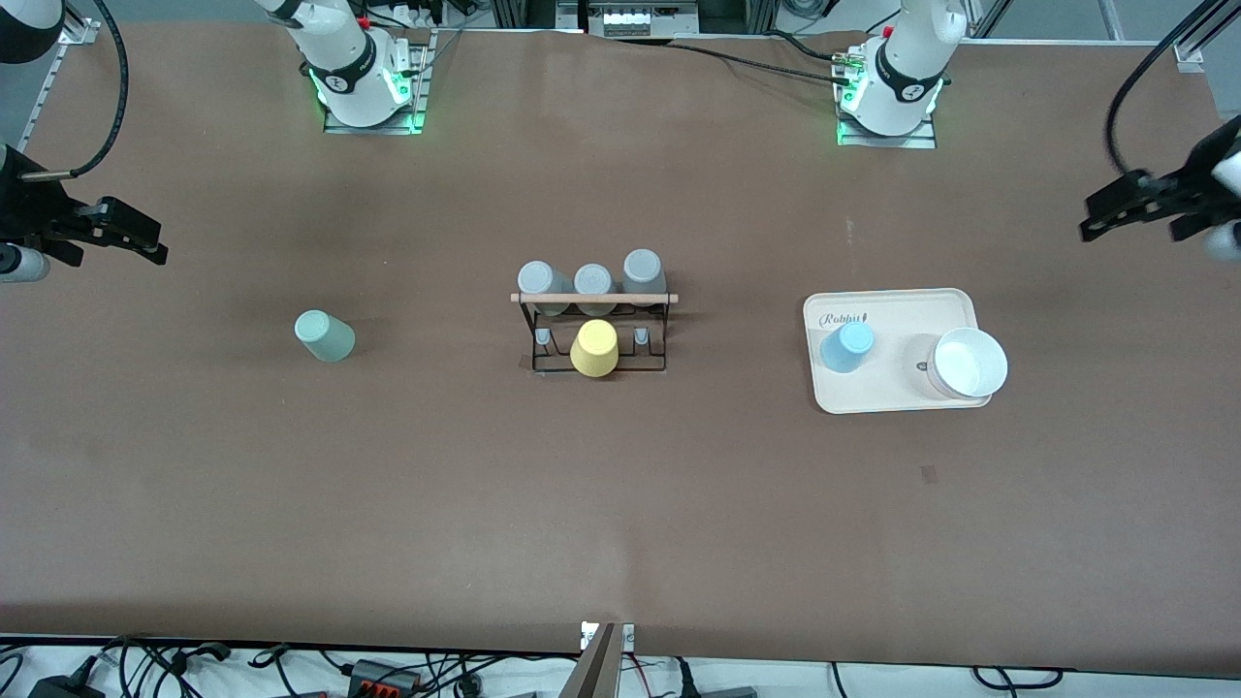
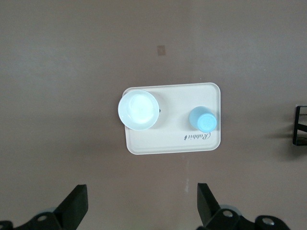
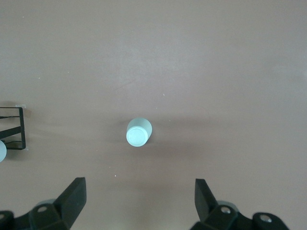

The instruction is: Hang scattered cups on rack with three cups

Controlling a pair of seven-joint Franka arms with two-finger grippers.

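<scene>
The mint green cup [image 1: 325,335] stands alone on the table toward the right arm's end, and the right wrist view shows this cup [image 3: 138,132] from above. The light blue cup [image 1: 847,347] stands on a cream tray [image 1: 897,399]; it is also in the left wrist view [image 2: 203,119]. At mid-table the black wire rack [image 1: 593,298] carries three grey tumblers and a yellow one [image 1: 594,349]. My right gripper [image 1: 145,242] hangs open high over its end of the table, its jaws [image 3: 140,203] wide and empty. My left gripper [image 1: 1096,221] hangs open over the other end, likewise empty [image 2: 142,206].
A white bowl [image 1: 970,364] shares the tray beside the blue cup, also seen in the left wrist view as a bowl [image 2: 139,109]. Both arm bases stand along the table edge farthest from the front camera. Cables run along the nearest edge.
</scene>
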